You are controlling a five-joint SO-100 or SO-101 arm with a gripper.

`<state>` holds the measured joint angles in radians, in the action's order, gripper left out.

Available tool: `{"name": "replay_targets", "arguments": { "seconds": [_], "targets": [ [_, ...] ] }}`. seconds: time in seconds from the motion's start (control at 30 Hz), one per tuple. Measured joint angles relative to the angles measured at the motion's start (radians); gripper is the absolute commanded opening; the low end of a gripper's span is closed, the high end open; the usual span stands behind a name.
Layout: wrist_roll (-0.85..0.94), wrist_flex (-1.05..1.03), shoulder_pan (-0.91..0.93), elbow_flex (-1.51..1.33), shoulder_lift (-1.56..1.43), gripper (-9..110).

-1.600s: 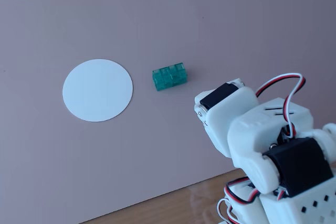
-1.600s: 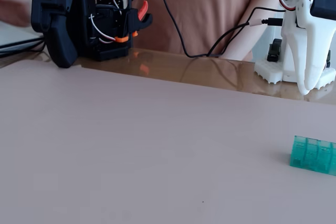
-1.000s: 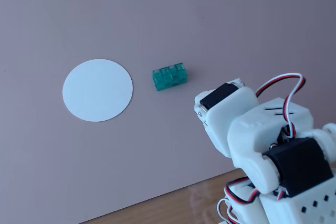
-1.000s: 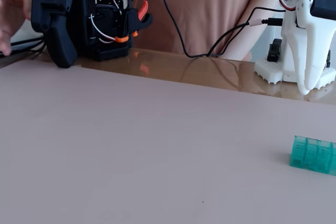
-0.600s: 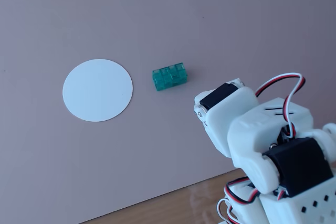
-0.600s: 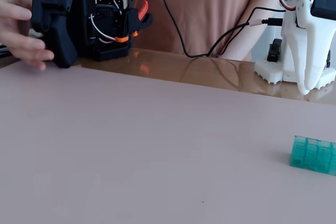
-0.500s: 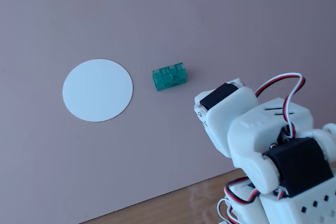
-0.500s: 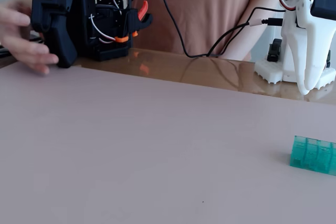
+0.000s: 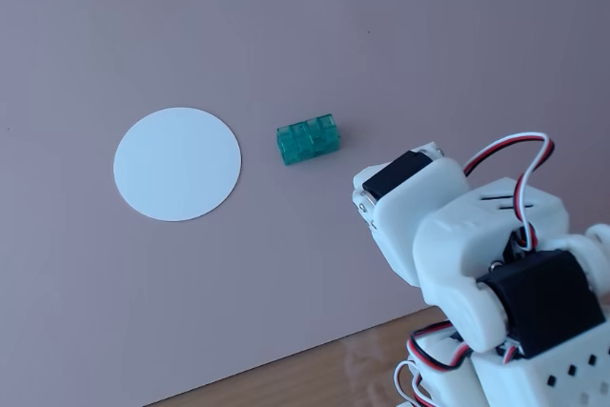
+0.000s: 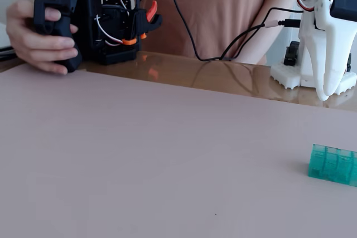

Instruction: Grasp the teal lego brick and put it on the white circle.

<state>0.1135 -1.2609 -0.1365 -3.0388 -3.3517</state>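
The teal lego brick [image 9: 307,140] lies on the pinkish mat, just right of the white circle [image 9: 177,163] with a small gap between them. In a fixed view taken low across the table, the brick [image 10: 333,165] sits at the right edge and the circle is out of frame. The white arm reaches over the mat, its gripper close to the brick. Its gripper [image 10: 325,92] points down at the mat, and the frames do not show how its jaws stand. From above, the arm's white body [image 9: 448,235] and the front end of its gripper show.
A black leader arm [image 10: 106,15] with an orange trigger stands at the back left, and a person's hand [image 10: 39,40] grips its handle. Black cables [image 10: 223,54] run across the glossy wooden table [image 10: 223,79] behind the mat [image 10: 139,154]. A person in a brown shirt sits behind.
The person's hand came in from the left and closed around the black leader arm's handle. The brick and the white arm have not moved.
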Motion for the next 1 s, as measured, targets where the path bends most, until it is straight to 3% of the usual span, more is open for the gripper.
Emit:
{"name": "replay_targets", "arguments": {
  "seconds": [1.0],
  "targets": [
    [-0.031,0.018,-0.054,0.104,0.018,0]
  ]
}}
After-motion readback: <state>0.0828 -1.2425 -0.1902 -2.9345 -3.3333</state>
